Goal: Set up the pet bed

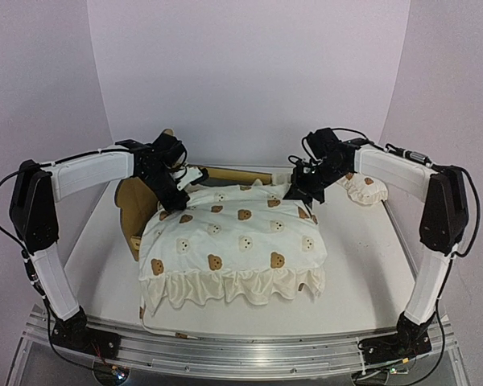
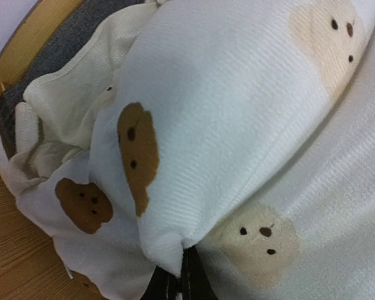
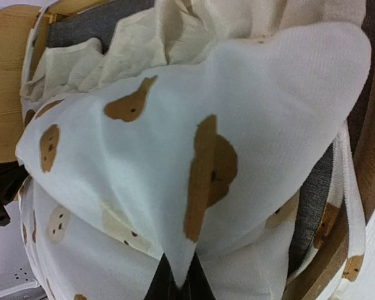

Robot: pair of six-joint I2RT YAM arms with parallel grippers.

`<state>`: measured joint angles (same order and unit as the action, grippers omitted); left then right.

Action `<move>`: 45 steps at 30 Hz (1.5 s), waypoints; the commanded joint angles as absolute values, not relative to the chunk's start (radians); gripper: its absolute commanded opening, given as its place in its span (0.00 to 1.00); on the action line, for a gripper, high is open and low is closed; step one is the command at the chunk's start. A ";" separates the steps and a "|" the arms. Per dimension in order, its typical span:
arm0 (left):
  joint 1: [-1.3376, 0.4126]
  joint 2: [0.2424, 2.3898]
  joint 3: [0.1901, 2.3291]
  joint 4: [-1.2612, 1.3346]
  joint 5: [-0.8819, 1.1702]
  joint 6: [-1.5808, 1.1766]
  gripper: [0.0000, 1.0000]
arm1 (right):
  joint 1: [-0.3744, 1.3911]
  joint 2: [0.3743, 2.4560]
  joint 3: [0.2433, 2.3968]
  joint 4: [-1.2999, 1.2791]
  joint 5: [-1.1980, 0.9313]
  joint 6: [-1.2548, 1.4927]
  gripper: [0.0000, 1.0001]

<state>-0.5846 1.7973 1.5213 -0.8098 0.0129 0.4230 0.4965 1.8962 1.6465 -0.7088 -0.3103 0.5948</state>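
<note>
At mid-table (image 1: 362,265), under a draped bear-print cushion (image 1: 233,241), the pet bed (image 1: 241,172) sits mostly hidden, showing only its curved headboard (image 1: 131,211) and a strip of far rail. The left claw (image 1: 179,201) and right claw (image 1: 299,191) are each clamped on a far corner of the cushion. The step in hand appears to be seating the cushion; next, both corners likely need lowering together onto the grey felt base (image 2: 69,44), inside the rails. The bed's long axis runs left to right, headboard at the left end, foot towards a small bear-print pillow (image 1: 362,189).
</note>
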 commanded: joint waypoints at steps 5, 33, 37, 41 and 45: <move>-0.563 1.758 1.754 -0.588 -0.235 0.504 0.00 | 0.533 1.607 1.541 -0.579 -0.098 0.721 0.00; -0.830 1.826 1.852 -0.725 -0.074 0.631 0.91 | 0.533 1.322 1.301 -0.923 0.021 0.423 0.77; -0.991 1.911 1.883 -0.734 -0.048 0.641 0.92 | 0.531 1.226 1.172 -0.951 0.020 0.422 0.78; -1.089 2.018 1.918 -0.707 -0.026 0.673 0.94 | 0.530 1.150 1.074 -0.950 0.008 0.444 0.77; -1.104 2.109 1.961 -0.639 -0.037 0.664 0.94 | 0.530 1.104 1.007 -0.950 -0.059 0.459 0.73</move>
